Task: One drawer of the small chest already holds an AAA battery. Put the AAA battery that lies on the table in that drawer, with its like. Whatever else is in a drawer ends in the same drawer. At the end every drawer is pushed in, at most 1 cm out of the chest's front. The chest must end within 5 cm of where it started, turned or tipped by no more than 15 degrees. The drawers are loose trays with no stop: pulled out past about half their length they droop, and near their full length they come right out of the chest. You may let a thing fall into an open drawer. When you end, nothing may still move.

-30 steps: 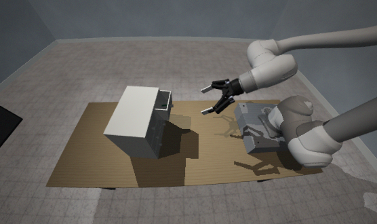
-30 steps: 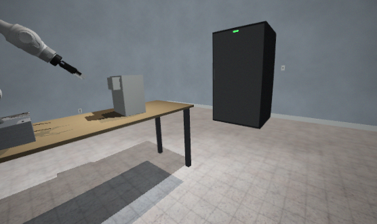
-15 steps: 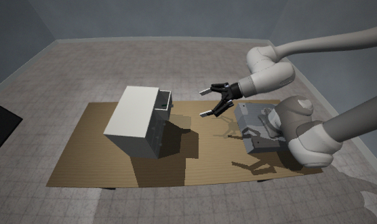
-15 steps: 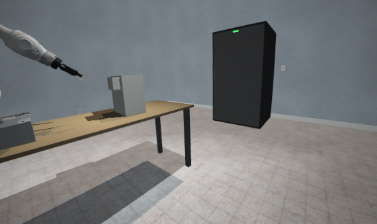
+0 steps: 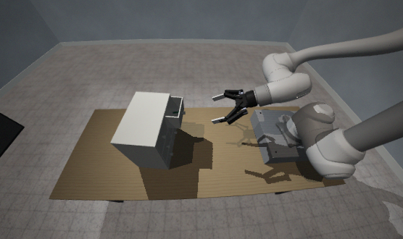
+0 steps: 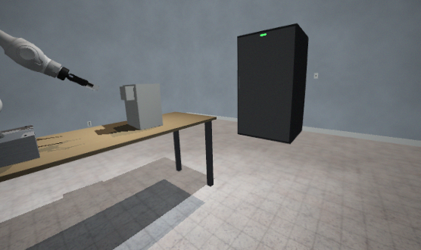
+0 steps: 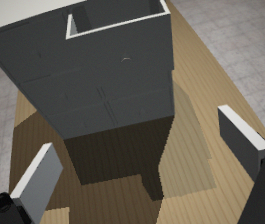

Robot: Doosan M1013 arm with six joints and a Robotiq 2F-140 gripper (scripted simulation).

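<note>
The small grey chest (image 5: 146, 128) stands on the wooden table, its front facing my arm. Its top drawer (image 5: 175, 110) is pulled out a little, and a small green thing (image 5: 175, 113) lies inside it; the lower drawers are pushed in. The chest also shows in the exterior view (image 6: 143, 105) and in the wrist view (image 7: 96, 50), where the open top drawer (image 7: 116, 12) looks empty from this angle. My gripper (image 5: 220, 109) is open and empty, held in the air in front of the chest at the height of the top drawer, apart from it. It shows in the wrist view (image 7: 143, 156). No loose battery is visible on the table.
My arm's grey base block (image 5: 275, 135) sits on the table's right end. A tall black cabinet (image 6: 270, 82) stands on the floor beyond the table. The chest casts a dark shadow (image 5: 185, 153) on the table in front of it.
</note>
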